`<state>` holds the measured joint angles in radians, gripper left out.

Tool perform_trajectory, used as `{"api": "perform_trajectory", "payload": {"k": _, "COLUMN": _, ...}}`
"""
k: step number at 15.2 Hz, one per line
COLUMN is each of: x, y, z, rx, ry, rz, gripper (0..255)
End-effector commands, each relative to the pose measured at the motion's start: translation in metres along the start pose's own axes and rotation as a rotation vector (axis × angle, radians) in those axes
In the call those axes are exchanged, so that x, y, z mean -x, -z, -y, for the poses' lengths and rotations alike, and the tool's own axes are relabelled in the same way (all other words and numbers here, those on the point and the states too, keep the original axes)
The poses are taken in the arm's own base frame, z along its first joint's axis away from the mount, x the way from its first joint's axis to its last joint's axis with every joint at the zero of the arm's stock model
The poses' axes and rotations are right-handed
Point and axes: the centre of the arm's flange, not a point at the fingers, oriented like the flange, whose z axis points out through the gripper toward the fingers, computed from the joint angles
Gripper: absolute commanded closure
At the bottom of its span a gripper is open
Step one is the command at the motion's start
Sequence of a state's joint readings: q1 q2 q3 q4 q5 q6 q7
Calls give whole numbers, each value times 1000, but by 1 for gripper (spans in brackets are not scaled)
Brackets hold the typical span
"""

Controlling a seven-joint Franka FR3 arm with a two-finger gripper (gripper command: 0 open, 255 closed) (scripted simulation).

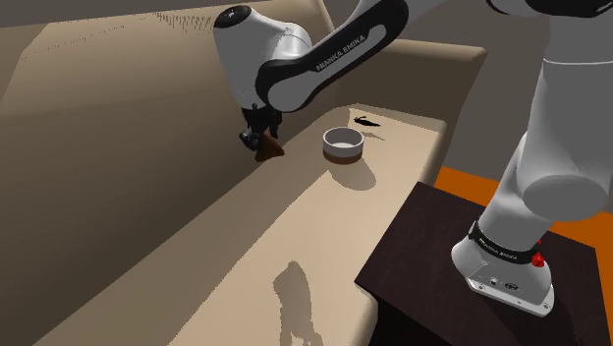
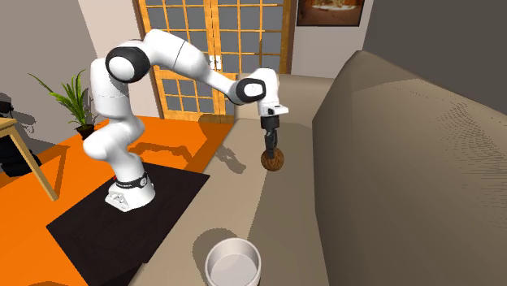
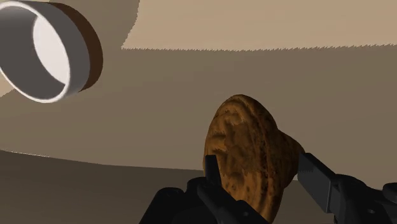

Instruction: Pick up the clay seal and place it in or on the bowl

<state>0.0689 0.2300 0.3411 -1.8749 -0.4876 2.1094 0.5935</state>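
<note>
Sofa (image 1: 147, 226): a beige one is stretching under me, its seat cushion serving as my work surface.
Stand (image 1: 432, 236): my dark box is sitting on the orange floor (image 2: 73, 171), just beside the sofa's front.
Arm (image 1: 334, 49): I am reaching out over the seat, wrist pointing down.
Bowl (image 2: 232, 264): pale, round and upright, it is resting on the seat cushion, well apart from my claw.
Claw (image 3: 257, 164): my two black fingers are clamping the seal between them, parted only as far as its body allows.
Clay seal (image 3: 248, 153): brown and mottled, it is hanging in my grip over the seat, near the backrest.
</note>
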Motion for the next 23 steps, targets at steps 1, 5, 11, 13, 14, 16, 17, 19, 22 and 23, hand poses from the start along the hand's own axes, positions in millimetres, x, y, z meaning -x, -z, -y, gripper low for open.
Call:
{"api": "perform_trajectory", "payload": {"k": 1, "x": 10, "y": -5, "z": -25, "rx": -1, "ry": 1, "rz": -1, "gripper": 255}}
{"api": "perform_trajectory", "payload": {"k": 5, "x": 20, "y": -16, "z": -76, "rx": -1, "ry": 1, "rz": -1, "gripper": 255}}
{"api": "perform_trajectory", "payload": {"k": 11, "x": 34, "y": -33, "z": -152, "rx": -1, "ry": 1, "rz": -1, "gripper": 255}}
{"api": "perform_trajectory", "payload": {"k": 13, "x": 39, "y": -39, "z": -177, "rx": -1, "ry": 1, "rz": -1, "gripper": 255}}
{"api": "perform_trajectory", "payload": {"k": 14, "x": 42, "y": -41, "z": -190, "rx": -1, "ry": 1, "rz": -1, "gripper": 255}}
{"api": "perform_trajectory", "payload": {"k": 16, "x": 46, "y": -47, "z": -215, "rx": -1, "ry": 1, "rz": -1, "gripper": 255}}
{"api": "perform_trajectory", "payload": {"k": 17, "x": 49, "y": -50, "z": -228, "rx": -1, "ry": 1, "rz": -1, "gripper": 255}}
{"api": "perform_trajectory", "payload": {"k": 19, "x": 54, "y": -55, "z": -253, "rx": -1, "ry": 1, "rz": -1, "gripper": 255}}
{"api": "perform_trajectory", "payload": {"k": 22, "x": 61, "y": -64, "z": -291, "rx": -1, "ry": 1, "rz": -1, "gripper": 255}}
{"api": "perform_trajectory", "payload": {"k": 23, "x": 64, "y": -67, "z": -304, "rx": -1, "ry": 1, "rz": -1, "gripper": 255}}
